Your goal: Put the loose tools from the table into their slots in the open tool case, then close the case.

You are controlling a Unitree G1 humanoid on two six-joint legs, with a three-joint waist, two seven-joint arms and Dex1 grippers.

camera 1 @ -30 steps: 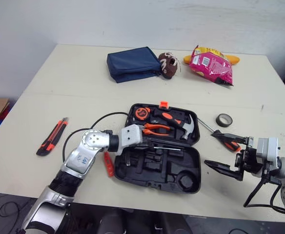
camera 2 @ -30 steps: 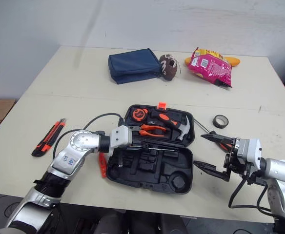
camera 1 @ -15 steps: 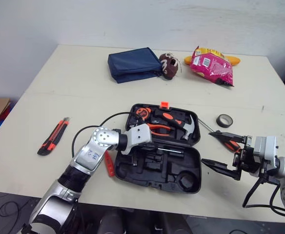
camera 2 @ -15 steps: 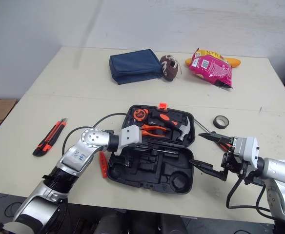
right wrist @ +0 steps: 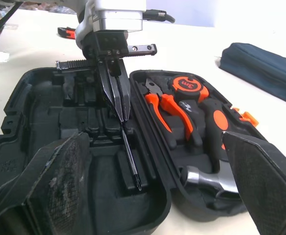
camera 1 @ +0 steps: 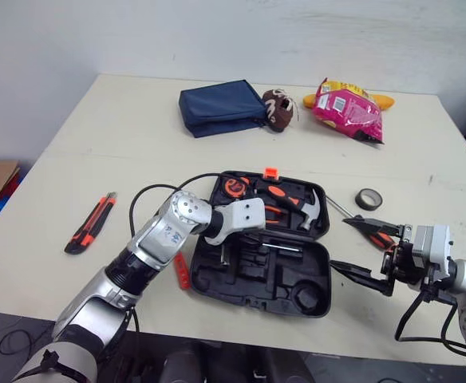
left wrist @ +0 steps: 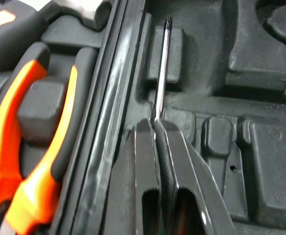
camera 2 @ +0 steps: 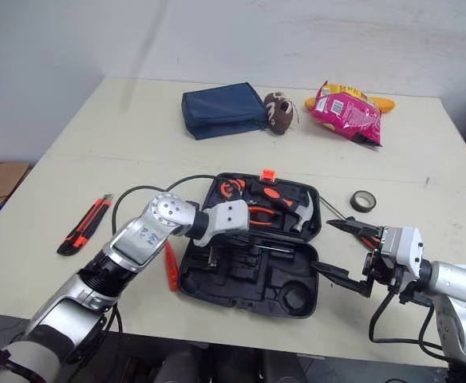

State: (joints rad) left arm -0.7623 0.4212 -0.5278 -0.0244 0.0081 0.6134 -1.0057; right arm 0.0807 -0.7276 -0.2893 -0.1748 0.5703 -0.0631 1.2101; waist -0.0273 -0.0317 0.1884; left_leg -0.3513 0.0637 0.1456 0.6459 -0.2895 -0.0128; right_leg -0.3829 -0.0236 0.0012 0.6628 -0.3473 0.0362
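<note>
The left claw [left wrist: 155, 125] is shut at a thin steel shaft [left wrist: 161, 68] that lies in the open tool case [camera 1: 249, 289] just beside the hinge ridge, in the otherwise empty moulded half. The other half holds a hammer [camera 1: 298, 209], pliers [camera 1: 274, 211] and a tape measure [camera 1: 234, 186]. The right claw [camera 1: 370, 254] is spread wide at the case's 3 o'clock, low over the bench [camera 1: 121, 152]. A screwdriver [camera 1: 374, 231] lies just beside it. A utility knife [camera 1: 89, 233] lies at the case's 9 o'clock, a red-handled tool [camera 1: 182, 271] against its 8 o'clock edge, and a tape roll [camera 1: 366, 199] at 2 o'clock.
</note>
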